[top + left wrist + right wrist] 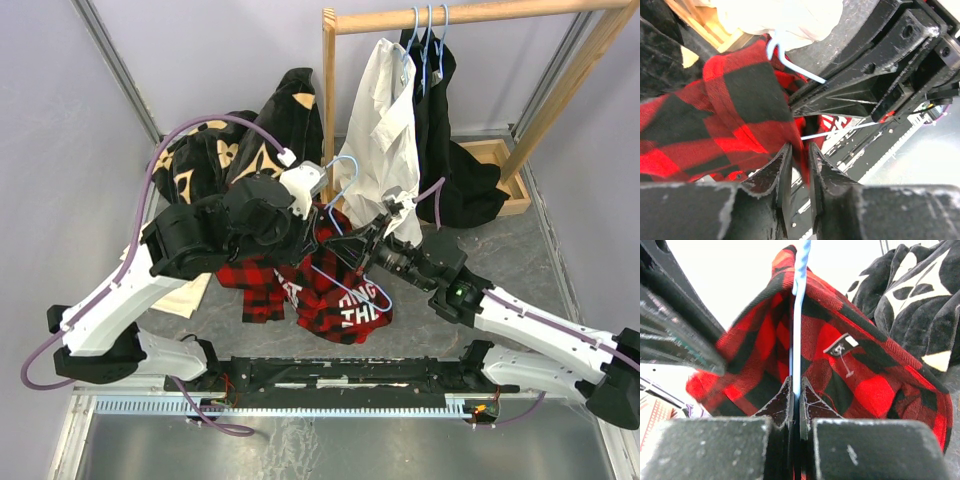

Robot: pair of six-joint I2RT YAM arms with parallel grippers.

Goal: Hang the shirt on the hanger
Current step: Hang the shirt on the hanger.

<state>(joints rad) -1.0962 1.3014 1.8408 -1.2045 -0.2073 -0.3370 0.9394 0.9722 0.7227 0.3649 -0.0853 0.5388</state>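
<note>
Grey table (525, 255): black flowered fabric (215, 150), wooden rail (490, 152).

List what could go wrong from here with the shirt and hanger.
1. The left gripper pinches only a thin fold of the shirt; the fabric could slip out under a pull.
2. The right gripper holds the hanger by one thin wire, so it may twist as fabric drags on it.
3. The hanger's hook sits close to the white shirt and could snag it.

Left tool (799, 150) pinching a fold of the shirt (737, 97), light-blue hanger (800, 68) wire emerging from the cloth just above
</note>
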